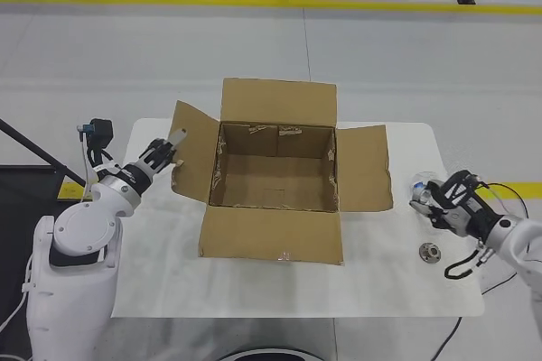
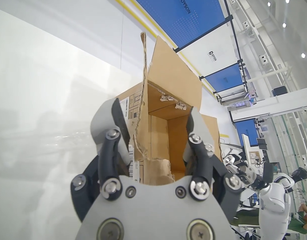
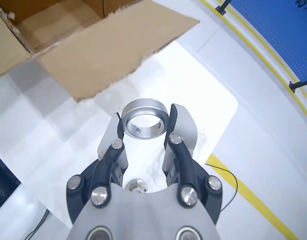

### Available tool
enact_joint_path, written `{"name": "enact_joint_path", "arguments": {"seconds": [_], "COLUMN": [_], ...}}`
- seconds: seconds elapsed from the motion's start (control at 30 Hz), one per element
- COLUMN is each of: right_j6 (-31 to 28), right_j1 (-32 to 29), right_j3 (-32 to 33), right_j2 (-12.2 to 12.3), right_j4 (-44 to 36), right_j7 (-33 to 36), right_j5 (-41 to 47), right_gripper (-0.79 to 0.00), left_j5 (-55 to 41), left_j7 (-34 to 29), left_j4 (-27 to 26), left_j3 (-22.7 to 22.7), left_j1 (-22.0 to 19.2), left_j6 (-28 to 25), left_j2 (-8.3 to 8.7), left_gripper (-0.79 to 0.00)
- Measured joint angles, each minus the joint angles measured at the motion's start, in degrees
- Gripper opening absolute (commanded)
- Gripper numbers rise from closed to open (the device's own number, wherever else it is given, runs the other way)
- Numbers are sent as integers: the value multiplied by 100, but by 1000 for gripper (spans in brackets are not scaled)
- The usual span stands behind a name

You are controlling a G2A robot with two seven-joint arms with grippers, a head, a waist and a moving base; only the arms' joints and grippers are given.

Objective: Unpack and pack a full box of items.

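Observation:
A brown cardboard box [image 1: 275,180] stands open in the middle of the white table, all flaps folded out and its inside bare. My left gripper [image 1: 174,144] hangs at the box's left flap [image 2: 141,116], fingers open on either side of the flap's torn edge, not closed on it. My right gripper [image 3: 144,126] is over the table right of the box, shut on a silver metal ring [image 3: 144,121]; in the top view this gripper [image 1: 426,200] sits just beyond the right flap.
A small round metal flanged part [image 1: 429,252] lies on the table near the right gripper, also seen as the flanged part [image 3: 137,185] under the wrist. A clear plastic bag [image 1: 423,180] lies by the table's right edge. Cables trail off the right side.

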Motion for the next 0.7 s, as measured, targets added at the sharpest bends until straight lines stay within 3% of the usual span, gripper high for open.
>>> {"name": "enact_joint_path", "arguments": {"seconds": [0.27,0.7], "right_j6": [-53,319], "right_j1": [34,1382], "right_j3": [-453,-2160], "right_j2": [31,-98], "right_j4": [37,725], "right_j7": [859,2483], "right_j5": [-343,-584], "right_gripper": [-785,-785], "left_j5": [-10,-10], "left_j7": [8,8], "left_j4": [-2,-2], "left_j3": [-1,-1], "left_j1": [-2,-2], "left_j6": [3,2], "left_j2": [1,1], "left_gripper": [0,0]}}
